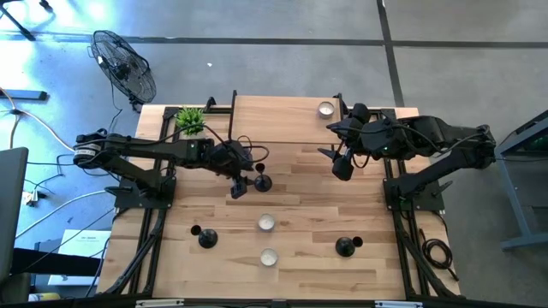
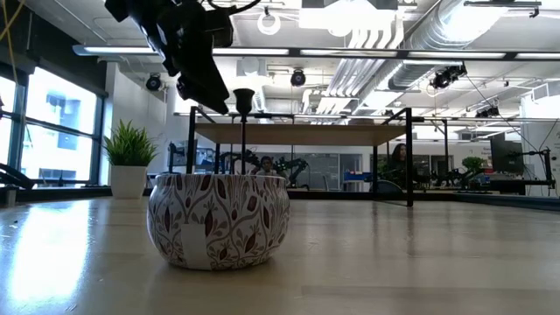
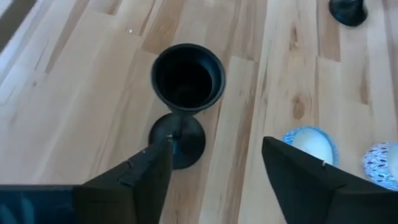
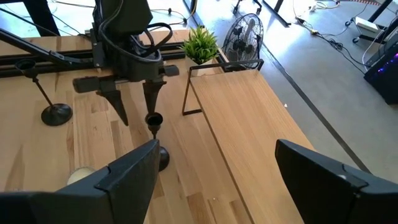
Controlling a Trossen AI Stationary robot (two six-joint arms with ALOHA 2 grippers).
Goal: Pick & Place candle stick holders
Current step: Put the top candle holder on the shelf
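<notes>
Nearest the front edge of the wooden table, two tealight cups sit one behind the other. A tall black candle stick holder stands to the robot's left of them and another holder to their right.

Behind the cups, near the table's middle, stands another tall candle stick holder, upright on its round base. The left gripper hangs just to the left of it. Its fingers are parted, and the stem stands free just beside one of them, so nothing is held. I take this for the approach step, the gripper opening to grasp the holder behind the cups.

Next, I would say, the left arm must grasp the holder. A sideways drift could catch the thin stem and tip it.

Farther back, to the right of the middle holder, the right gripper waits above the table with its fingers wide apart and empty. A third tealight cup sits behind it by the far edge, and a small potted plant stands at the far left.
</notes>
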